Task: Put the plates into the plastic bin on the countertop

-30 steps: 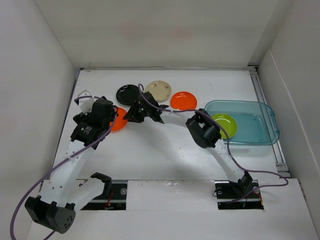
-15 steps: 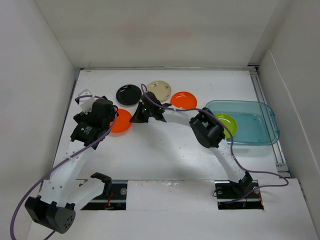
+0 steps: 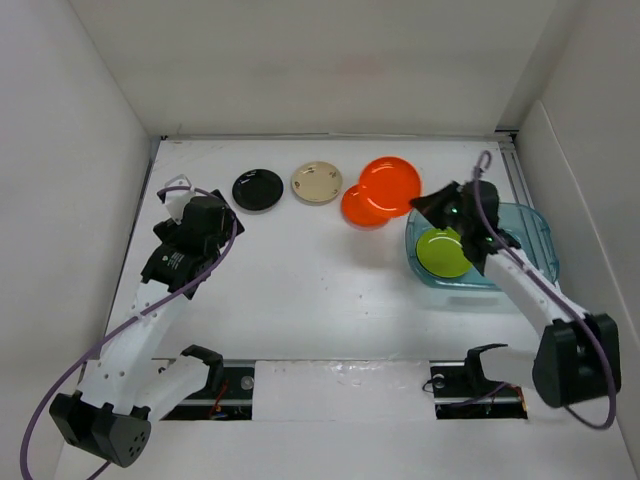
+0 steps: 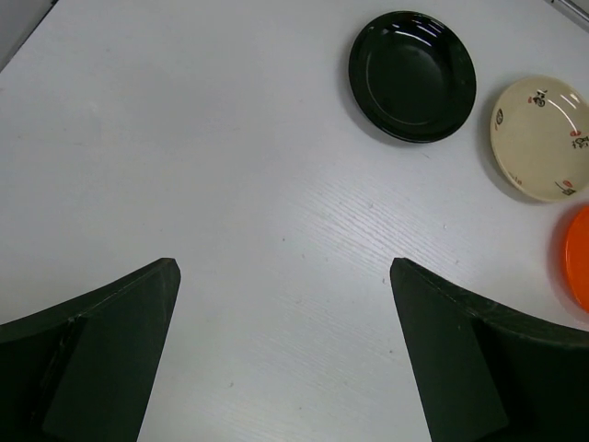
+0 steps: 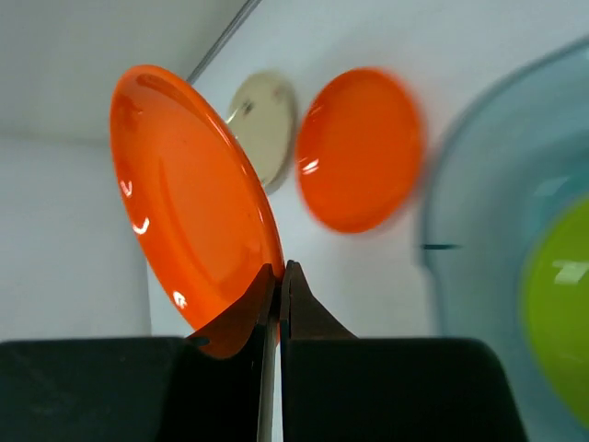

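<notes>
**Hazards**

1. The held orange plate (image 5: 189,198) is pinched only at a narrow strip of rim and stands tilted on edge. I judge that a fast swing could make it pivot or slip out. It would then fall onto the second orange plate (image 3: 360,208), which lies on the worktop (image 3: 300,290) just under its 7 o'clock edge.
2. The plastic bin (image 3: 530,255) lies at 4 o'clock from the held plate, with its near wall in between. A low carry could strike that wall and shove the bin.
3. The lime green plate (image 3: 443,253) fills the bin's 9 o'clock half. A release there would likely leave the orange plate propped crooked.

**Jaws**

- Right jaws: clenched on the lower rim of the held orange plate, which hangs clear of the worktop.
- Left jaws: fully released, grasping and touching nothing. They hover above bare worktop at 9 o'clock. In the left wrist view the black plate (image 4: 412,63) is at 1 o'clock and the cream plate (image 4: 543,138) at 2 o'clock.
</notes>
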Action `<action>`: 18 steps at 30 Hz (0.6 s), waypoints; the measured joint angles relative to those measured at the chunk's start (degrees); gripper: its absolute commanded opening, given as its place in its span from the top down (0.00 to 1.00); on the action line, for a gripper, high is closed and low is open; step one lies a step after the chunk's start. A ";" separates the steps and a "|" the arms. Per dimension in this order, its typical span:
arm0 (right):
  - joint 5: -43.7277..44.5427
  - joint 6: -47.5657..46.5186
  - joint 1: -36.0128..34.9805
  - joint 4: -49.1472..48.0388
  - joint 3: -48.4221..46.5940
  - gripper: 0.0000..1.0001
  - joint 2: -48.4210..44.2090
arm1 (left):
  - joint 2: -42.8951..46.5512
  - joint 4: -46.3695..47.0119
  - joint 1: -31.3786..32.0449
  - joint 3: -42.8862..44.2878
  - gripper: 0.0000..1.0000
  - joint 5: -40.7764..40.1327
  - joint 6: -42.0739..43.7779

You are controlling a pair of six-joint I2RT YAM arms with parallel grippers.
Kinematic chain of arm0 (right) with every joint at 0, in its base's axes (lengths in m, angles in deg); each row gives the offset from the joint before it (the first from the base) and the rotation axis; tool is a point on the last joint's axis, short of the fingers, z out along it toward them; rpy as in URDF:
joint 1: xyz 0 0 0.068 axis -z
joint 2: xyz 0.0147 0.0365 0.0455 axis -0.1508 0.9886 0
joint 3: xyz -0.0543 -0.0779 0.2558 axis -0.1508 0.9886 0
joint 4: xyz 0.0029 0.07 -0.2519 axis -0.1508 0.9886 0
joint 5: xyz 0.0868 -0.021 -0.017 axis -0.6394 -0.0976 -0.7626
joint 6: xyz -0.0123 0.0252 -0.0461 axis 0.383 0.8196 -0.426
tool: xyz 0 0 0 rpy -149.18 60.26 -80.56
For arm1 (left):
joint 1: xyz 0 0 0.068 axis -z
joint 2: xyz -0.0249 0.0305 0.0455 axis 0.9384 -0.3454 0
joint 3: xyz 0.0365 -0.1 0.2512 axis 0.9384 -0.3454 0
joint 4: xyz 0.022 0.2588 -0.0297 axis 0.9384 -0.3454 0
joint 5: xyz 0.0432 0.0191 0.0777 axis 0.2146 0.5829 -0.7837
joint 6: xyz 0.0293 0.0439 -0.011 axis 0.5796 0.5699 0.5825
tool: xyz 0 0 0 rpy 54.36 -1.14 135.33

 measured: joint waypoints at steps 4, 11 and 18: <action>-0.33 -0.46 15.47 1.09 12.22 1.00 -9.60 | 0.00 0.24 0.00 0.00 0.00 0.55 0.42; -3.87 -1.42 28.61 5.35 22.73 1.00 -19.34 | -0.24 0.48 -0.02 0.00 0.00 0.94 0.66; -6.10 -1.75 29.59 6.49 25.81 0.96 -22.47 | -0.46 0.48 0.00 0.00 0.00 1.03 0.66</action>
